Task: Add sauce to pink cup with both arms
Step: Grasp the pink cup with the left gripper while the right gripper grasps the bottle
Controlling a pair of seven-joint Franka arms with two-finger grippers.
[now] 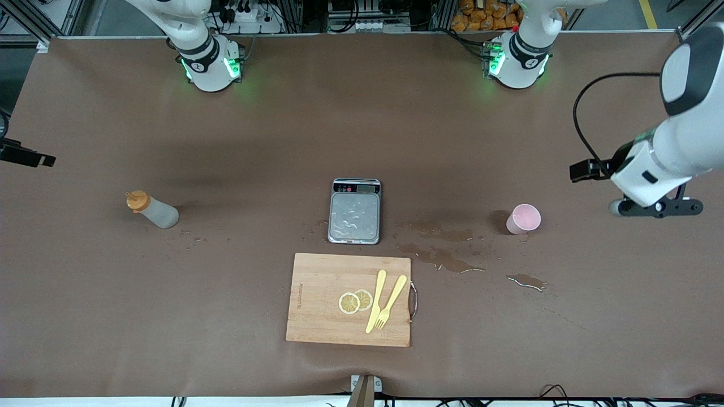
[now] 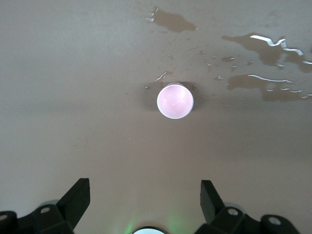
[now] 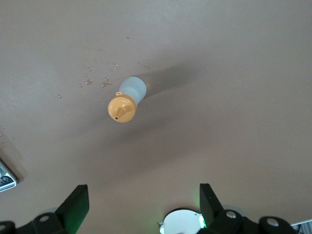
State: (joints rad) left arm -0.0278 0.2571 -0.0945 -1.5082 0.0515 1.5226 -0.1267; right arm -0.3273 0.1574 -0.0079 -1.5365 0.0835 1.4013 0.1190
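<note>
My left gripper [image 2: 145, 197] hung spread over the brown table [image 1: 271, 141] near the pink cup [image 1: 524, 219] — my right gripper [image 3: 144, 201], also spread, hovered above the upright sauce [image 1: 151, 210].

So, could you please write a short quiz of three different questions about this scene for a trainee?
1. True or false: the pink cup stands on the scale.
2. Which lies on the cutting board? A) lemon slices and two yellow utensils B) the sauce bottle C) a sponge
3. Fill in: the left gripper and right gripper are both ____.

Key: 1. False, it stands on the table, toward the left arm's end. 2. A. 3. Open, each hanging over its item.
</note>
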